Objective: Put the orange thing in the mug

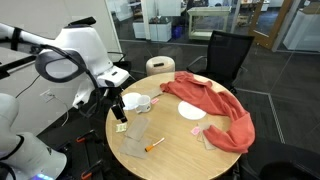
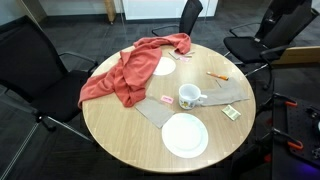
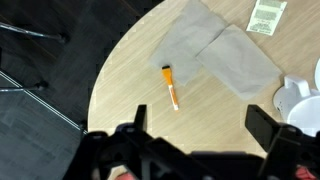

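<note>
The orange stick with a pale end lies with its orange end on the edge of a grey napkin and its pale end on the bare wood of the round table in both exterior views and in the wrist view. The small white mug stands upright and looks empty, between a grey napkin and the white plate. My gripper is open and empty. It hangs well above the table with the stick ahead of its left finger. In an exterior view the gripper is over the table's edge near the mug. The gripper is out of frame in the exterior view that shows the mug clearly.
A large red-orange cloth covers one side of the table beside a flat white disc. A white plate, grey napkins and a small printed tag lie near the mug. Black chairs surround the table.
</note>
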You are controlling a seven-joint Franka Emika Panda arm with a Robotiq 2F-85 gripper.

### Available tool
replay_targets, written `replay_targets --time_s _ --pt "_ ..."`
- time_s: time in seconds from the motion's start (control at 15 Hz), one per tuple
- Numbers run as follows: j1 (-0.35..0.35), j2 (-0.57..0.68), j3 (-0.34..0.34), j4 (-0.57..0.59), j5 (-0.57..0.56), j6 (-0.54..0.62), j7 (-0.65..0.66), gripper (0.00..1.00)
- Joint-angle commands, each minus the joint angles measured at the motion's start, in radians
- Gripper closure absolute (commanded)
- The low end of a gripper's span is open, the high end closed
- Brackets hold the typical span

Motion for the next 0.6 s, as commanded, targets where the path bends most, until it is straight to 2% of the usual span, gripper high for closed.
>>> replay_targets --time_s 0.0,0.33,0.53 --pt "-0.024 0.103 -0.019 -0.033 -0.002 0.188 -0.027 0.00" --pt "-0.028 0.312 -0.082 -0.010 0.036 0.410 -0.124 0.00" --pt "-0.016 0.441 -0.115 0.029 0.084 0.480 -0.217 0.00"
